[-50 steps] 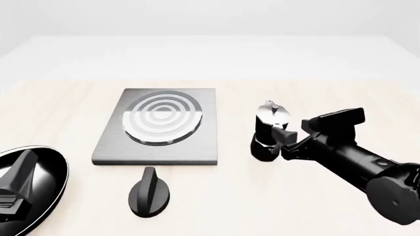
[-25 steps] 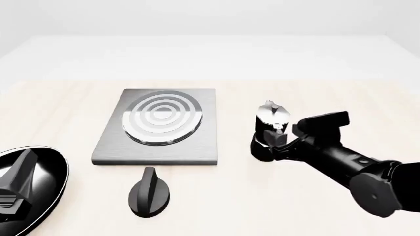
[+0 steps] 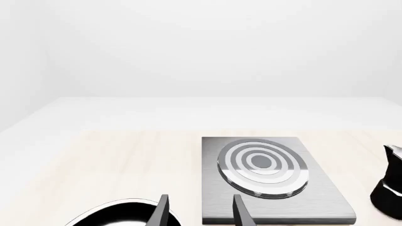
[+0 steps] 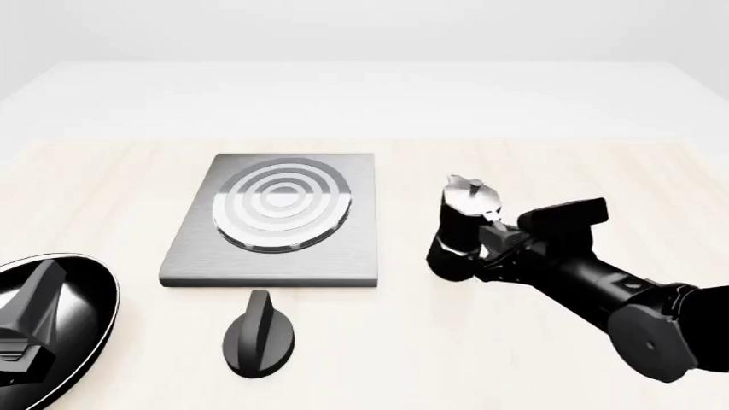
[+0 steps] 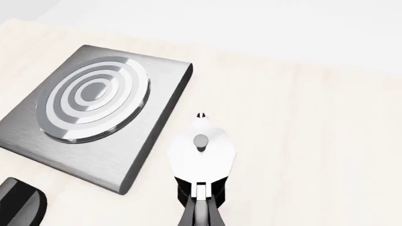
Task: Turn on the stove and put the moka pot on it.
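Moka pot [image 4: 463, 224] stood beside the stove [image 4: 277, 220], its handle gripped by the right tool [image 4: 492, 242]; left tool [image 3: 199, 212] gaped open.

Bright, even, sharp, faint shadows

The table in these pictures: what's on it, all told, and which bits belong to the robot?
Stove: one, flat grey metal plate with shiny ringed burner, middle of the table.
Knob: one, black oval, on the table just in front of the stove.
Moka pot: one, black body with silver top, right of the stove, standing apart from it.
Frying pan: one, round black, near left corner.
Table: one, pale wood.
Left claw: black, open, over the frying pan.
Right claw: black, shut on the moka pot's handle.
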Robot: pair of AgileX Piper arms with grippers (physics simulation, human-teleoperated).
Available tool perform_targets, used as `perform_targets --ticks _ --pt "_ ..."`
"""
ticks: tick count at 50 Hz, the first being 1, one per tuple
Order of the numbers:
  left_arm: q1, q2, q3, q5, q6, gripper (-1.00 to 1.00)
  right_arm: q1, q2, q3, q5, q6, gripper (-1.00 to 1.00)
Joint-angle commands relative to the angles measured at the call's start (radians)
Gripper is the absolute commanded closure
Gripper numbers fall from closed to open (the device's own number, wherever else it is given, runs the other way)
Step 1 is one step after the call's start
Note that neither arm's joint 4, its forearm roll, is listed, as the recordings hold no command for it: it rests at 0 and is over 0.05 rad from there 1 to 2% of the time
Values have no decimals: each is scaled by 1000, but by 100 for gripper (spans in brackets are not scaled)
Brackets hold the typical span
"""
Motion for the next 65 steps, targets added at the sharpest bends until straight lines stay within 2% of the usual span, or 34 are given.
perform_targets --ticks 1,7,12,15,23,30,39,45,46,54,65 --pt "0 0 0 0 0 -100 -3 -76 29 -18 -40 100" --pt "0 0 0 0 0 -100 -7 -110 32 -11 -63 100" --pt "0 0 0 0 0 -100 10 -179 -2 50 -106 100" --pt "0 0 0 0 0 -100 27 -206 -55 103 -137 100" --pt "0 0 0 0 0 -100 111 -193 -250 259 -151 100" --pt "0 0 0 0 0 -100 168 -120 -438 369 -126 100" --pt "0 0 0 0 0 -100 221 -7 -592 433 -142 100" --pt "0 0 0 0 1 -100 249 81 -714 479 -126 100" --pt "0 0 0 0 0 -100 251 92 -726 476 -142 100" --pt "0 0 0 0 0 -100 274 218 -851 494 -136 100" --pt "0 0 0 0 0 -100 288 352 -965 499 -127 100"
